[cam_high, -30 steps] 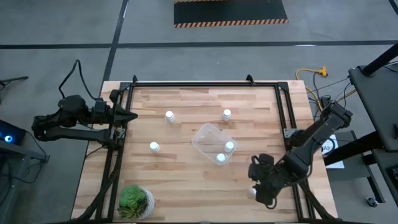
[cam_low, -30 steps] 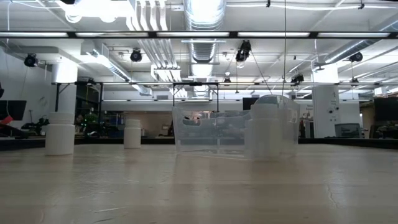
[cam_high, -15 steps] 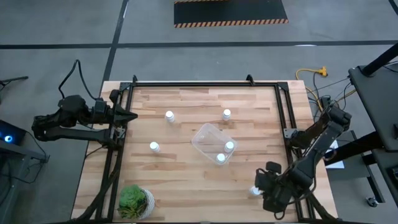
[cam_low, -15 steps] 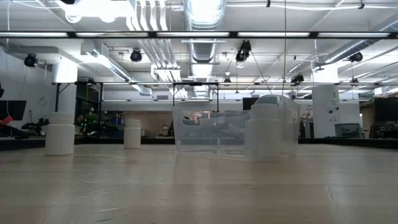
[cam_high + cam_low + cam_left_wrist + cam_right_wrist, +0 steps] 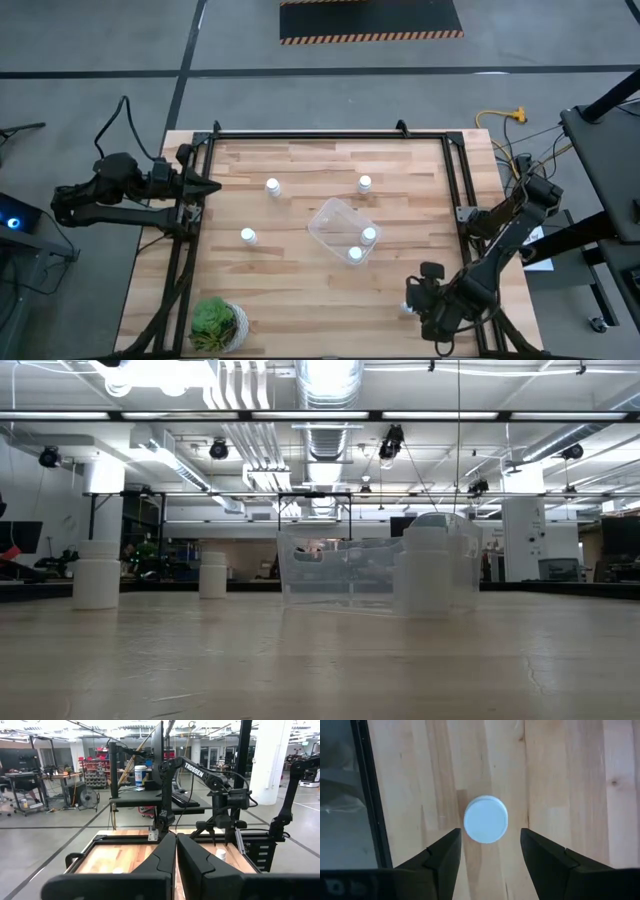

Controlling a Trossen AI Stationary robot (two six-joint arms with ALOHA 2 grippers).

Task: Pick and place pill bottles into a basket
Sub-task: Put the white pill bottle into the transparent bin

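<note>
Three white pill bottles stand on their bases on the wooden table (image 5: 300, 290): two far ones (image 5: 272, 186) (image 5: 365, 183) and one at the left (image 5: 248, 236). Two more (image 5: 369, 235) (image 5: 354, 254) stand inside the clear basket (image 5: 330, 222) at the middle. A sixth bottle (image 5: 485, 819) stands near the table's near right corner. My right gripper (image 5: 490, 834) hangs above it, pointing down, open, with one finger on each side of the cap and touching nothing. My left gripper (image 5: 207, 186) waits shut at the table's left edge.
A green potted plant (image 5: 218, 322) stands at the near left corner. A black metal frame (image 5: 455, 180) runs along the table's edges; its rail (image 5: 370, 790) lies close beside the sixth bottle. The low view shows at least three bottles (image 5: 97, 575) (image 5: 212, 574) and the basket (image 5: 350, 565).
My right gripper has moved toward the table's near edge and now stands over the bottle at the near right corner. The bottles and the basket have stayed where they were.
</note>
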